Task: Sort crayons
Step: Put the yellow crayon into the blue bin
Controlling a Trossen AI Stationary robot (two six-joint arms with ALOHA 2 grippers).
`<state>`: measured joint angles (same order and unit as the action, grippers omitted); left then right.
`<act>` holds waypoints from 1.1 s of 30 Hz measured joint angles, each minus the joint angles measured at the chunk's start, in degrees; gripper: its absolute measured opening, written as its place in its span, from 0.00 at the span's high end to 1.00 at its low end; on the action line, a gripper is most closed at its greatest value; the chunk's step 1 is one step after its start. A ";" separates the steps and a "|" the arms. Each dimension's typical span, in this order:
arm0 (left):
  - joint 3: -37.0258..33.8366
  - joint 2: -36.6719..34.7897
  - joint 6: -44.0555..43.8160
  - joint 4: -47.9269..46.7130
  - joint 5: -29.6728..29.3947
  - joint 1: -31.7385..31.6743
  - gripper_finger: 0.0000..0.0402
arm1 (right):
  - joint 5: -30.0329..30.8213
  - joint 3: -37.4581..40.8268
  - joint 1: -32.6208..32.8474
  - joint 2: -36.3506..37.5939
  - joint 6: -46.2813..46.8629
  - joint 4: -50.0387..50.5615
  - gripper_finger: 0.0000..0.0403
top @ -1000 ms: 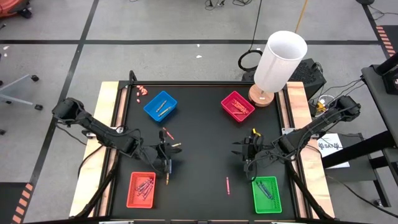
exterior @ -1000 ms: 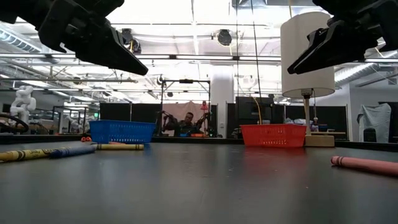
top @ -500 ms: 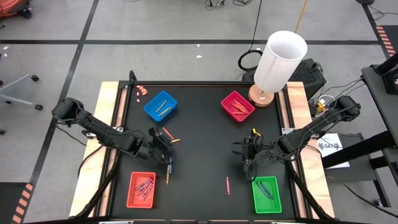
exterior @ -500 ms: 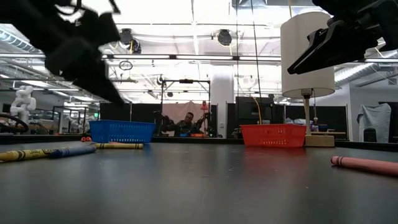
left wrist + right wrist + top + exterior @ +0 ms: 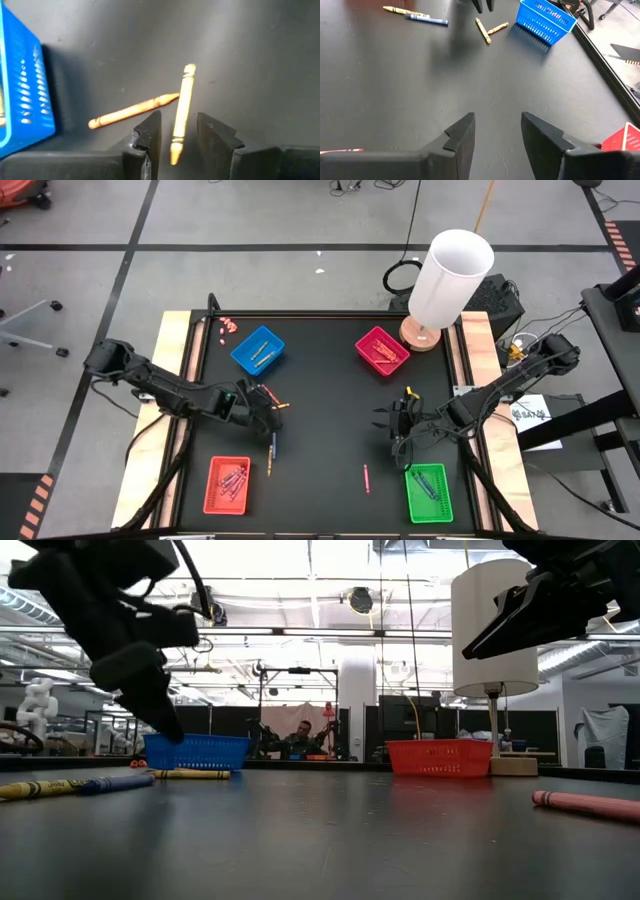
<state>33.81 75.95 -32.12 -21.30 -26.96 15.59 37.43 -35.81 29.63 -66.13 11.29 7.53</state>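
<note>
My left fingers (image 5: pixel 150 135) stood apart on either side of a yellow crayon (image 5: pixel 181 112) that lay flat on the black tabletop (image 5: pixel 330 400), not yet pinched on it. An orange crayon (image 5: pixel 134 110) lay just beside it, its tip nearly meeting the yellow one, and the blue tray (image 5: pixel 22 95) sat close by. From above, my left gripper (image 5: pixel 262 402) hung over that pair of crayons, just below the blue tray (image 5: pixel 258 350).

My right fingers (image 5: pixel 462 132) were also spread, with nothing between them. The right gripper (image 5: pixel 397 425) waited above bare tabletop, a little above the green tray (image 5: pixel 429 492).

Other crayons were scattered about: a blue one (image 5: pixel 272 444) and a yellow one (image 5: pixel 268 466) lay staggered side by side near the red tray (image 5: pixel 228 484), which already held several sticks, and a pink one (image 5: pixel 366 478) lay alone to the left of the green tray. The magenta tray (image 5: pixel 381 350) held a few too, next to a white lamp (image 5: pixel 450 278).
</note>
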 joint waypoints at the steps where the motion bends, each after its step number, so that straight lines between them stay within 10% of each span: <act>1: -0.35 0.38 0.41 -0.08 0.00 -0.43 0.70 | 0.00 0.00 0.00 0.00 0.00 0.00 0.64; 23: -1.04 9.20 8.11 5.82 7.49 -4.45 0.71 | 0.00 0.00 -0.02 -0.02 0.00 0.04 0.64; 33: -1.13 9.32 8.82 5.75 10.12 -5.35 0.98 | 0.00 0.00 -0.02 -0.02 -0.04 0.04 0.64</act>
<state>32.68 85.27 -23.30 -15.55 -16.84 10.24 37.43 -35.81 29.61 -66.15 11.25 7.57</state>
